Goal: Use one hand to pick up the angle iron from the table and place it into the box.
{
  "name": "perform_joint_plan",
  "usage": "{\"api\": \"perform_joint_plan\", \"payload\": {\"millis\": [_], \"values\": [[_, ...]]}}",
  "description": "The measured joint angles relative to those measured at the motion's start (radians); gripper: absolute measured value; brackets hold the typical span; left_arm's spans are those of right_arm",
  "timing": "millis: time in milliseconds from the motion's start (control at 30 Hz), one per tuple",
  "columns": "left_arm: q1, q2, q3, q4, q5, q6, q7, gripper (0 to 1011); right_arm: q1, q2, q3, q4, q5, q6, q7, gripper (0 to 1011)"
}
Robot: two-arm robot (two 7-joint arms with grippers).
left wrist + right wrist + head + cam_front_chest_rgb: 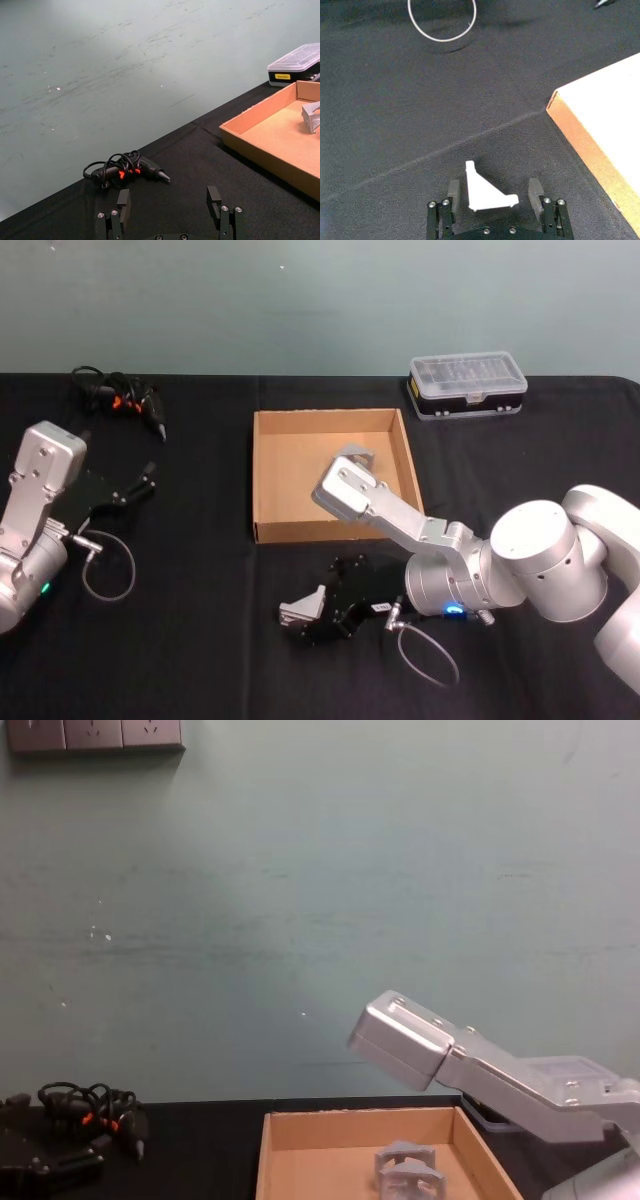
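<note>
On case (295,62), illegible label (282,77), claw (494,186) straddling bracket (485,194)

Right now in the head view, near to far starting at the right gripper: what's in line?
right gripper, open around the angle iron → box → plastic case. Left gripper idle at far left, out of that line.

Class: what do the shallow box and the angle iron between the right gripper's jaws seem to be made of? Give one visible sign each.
The box looks like cardboard: matte tan, thin walls, raw cut edges. The angle iron is probably metal: pale silver-grey, dull sheen, thin folded faces; plastic cannot be ruled out.
</note>
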Motion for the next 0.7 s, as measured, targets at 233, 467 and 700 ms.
{"api": "perform_joint_plan", "payload": {"millis": [233, 467, 700], "values": [[0.0, 0.0, 0.0, 0.0, 0.0, 0.0, 0.0, 1000, -0.001, 0.0, 0.001, -0.001, 0.0, 0.001, 0.0, 689], [0.0, 0.0, 0.0, 0.0, 0.0, 0.0, 0.0, 1000, -0.001, 0.001, 0.001, -0.001, 0.0, 0.001, -0.001, 527], [0.0, 0.0, 0.0, 0.0, 0.0, 0.0, 0.0, 1000, -0.001, 0.001, 0.002, -0.002, 0.0, 0.002, -0.001, 527]]}}
